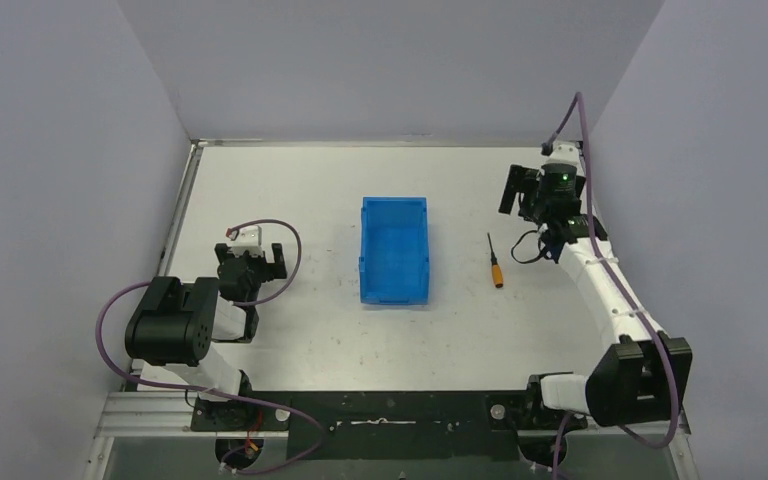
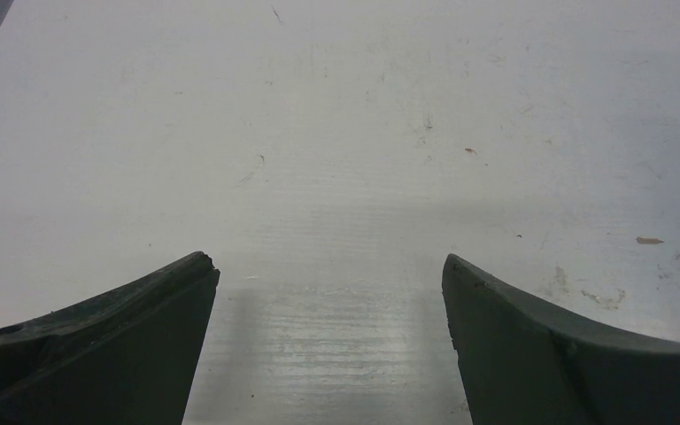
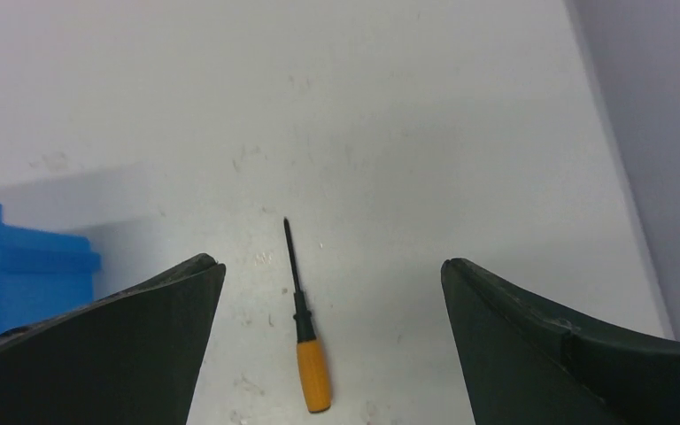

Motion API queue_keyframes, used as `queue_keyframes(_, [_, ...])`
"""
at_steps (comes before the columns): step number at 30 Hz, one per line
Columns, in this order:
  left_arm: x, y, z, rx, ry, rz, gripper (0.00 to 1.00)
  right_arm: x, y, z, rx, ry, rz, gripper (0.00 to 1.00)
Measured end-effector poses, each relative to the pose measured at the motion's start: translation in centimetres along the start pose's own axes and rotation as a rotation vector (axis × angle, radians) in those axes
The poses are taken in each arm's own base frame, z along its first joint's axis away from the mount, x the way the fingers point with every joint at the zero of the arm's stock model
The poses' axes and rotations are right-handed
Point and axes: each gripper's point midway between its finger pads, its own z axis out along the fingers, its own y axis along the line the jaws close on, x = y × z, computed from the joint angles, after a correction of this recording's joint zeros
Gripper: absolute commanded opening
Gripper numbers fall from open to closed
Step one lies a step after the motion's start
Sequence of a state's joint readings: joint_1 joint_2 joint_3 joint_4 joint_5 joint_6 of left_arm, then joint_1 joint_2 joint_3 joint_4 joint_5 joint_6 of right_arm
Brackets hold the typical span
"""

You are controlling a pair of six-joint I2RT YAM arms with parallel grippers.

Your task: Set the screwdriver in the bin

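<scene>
The screwdriver [image 1: 496,262], with an orange handle and a thin black shaft, lies flat on the white table just right of the blue bin [image 1: 394,201]. The bin stands open-topped at the table's middle and looks empty. My right gripper [image 1: 516,192] hangs open above the table by the screwdriver. In the right wrist view the screwdriver [image 3: 305,332] lies between and below the open fingers, left of centre, handle nearest, with my right gripper [image 3: 329,266] clear of it; a corner of the bin [image 3: 18,266] shows at left. My left gripper [image 1: 255,268] is open and empty, left of the bin.
Grey walls enclose the table on the left, back and right. The right wall [image 3: 655,133] stands well off to the screwdriver's right. The left wrist view shows my left gripper [image 2: 329,258] over bare scuffed table [image 2: 336,133].
</scene>
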State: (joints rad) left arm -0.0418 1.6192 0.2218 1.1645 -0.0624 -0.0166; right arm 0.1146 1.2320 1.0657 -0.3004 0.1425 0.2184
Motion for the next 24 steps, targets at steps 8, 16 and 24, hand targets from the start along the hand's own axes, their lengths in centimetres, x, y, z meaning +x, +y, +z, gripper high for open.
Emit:
queue_keyframes(8, [0.0, 0.0, 0.0, 0.000, 0.000, 0.000, 0.97, 13.3, 0.4, 3.6, -0.061, 0.494, -0.078, 0.85])
queue_keyframes(16, [0.0, 0.0, 0.0, 0.000, 0.000, 0.000, 0.97, 21.7, 0.0, 3.8, -0.061, 0.735, -0.108, 0.54])
queue_keyframes(24, [0.0, 0.0, 0.0, 0.000, 0.000, 0.000, 0.97, 22.0, 0.7, 4.9, -0.071, 0.723, -0.138, 0.00])
